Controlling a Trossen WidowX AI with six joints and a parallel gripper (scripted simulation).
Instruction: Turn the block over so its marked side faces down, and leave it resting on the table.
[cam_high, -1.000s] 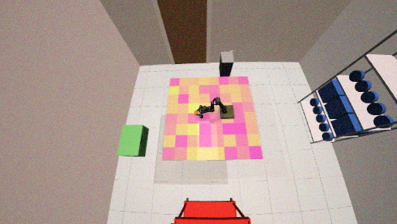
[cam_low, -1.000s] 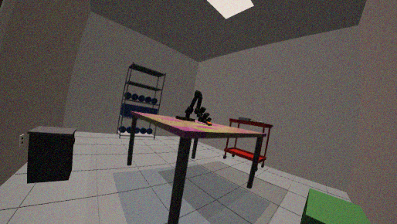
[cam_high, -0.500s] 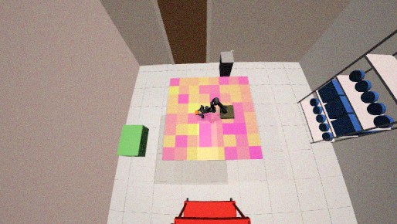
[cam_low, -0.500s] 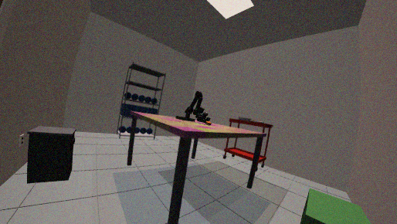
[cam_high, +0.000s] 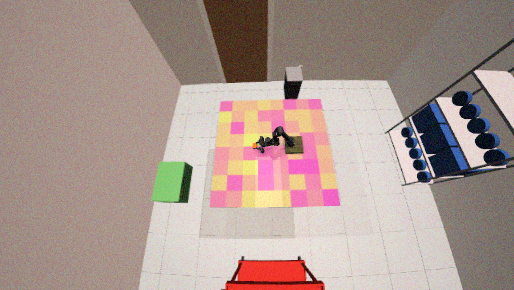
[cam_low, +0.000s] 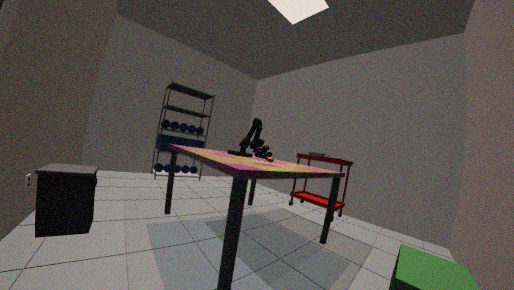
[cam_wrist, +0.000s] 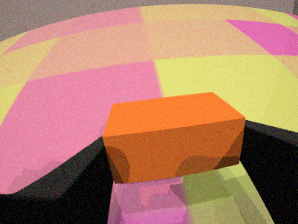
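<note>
Black jaws (cam_high: 259, 144) (cam_low: 265, 153) clamp an orange block (cam_high: 255, 145) (cam_low: 270, 159) (cam_wrist: 175, 135) by its two ends over a counter (cam_high: 248, 198) (cam_low: 287, 168) (cam_wrist: 200, 40) patterned in pink, yellow and peach patches. The block spans the space between the two fingers, a bright orange face turned up and a darker, shadowed one toward the wrist view; no mark can be made out on either. Whether its underside touches the counter cannot be told.

The black arm (cam_high: 278, 132) (cam_low: 257, 124) rises from a base (cam_high: 300, 150) (cam_low: 232, 151) on the counter, bends at its raised elbow and slopes down to the block, which lies near the base and well apart from the counter's edges.

Around the counter, a red cart (cam_high: 270, 285) (cam_low: 325, 159) stands on the tiled floor (cam_high: 175, 250) (cam_low: 120, 250), with a green box (cam_high: 169, 182) (cam_low: 432, 267) off another side. A shelf rack (cam_high: 434, 106) (cam_low: 190, 91) carries dark blue round items and bins, and a dark cabinet (cam_high: 293, 85) (cam_low: 65, 200) with a gray top stands near a wall.
</note>
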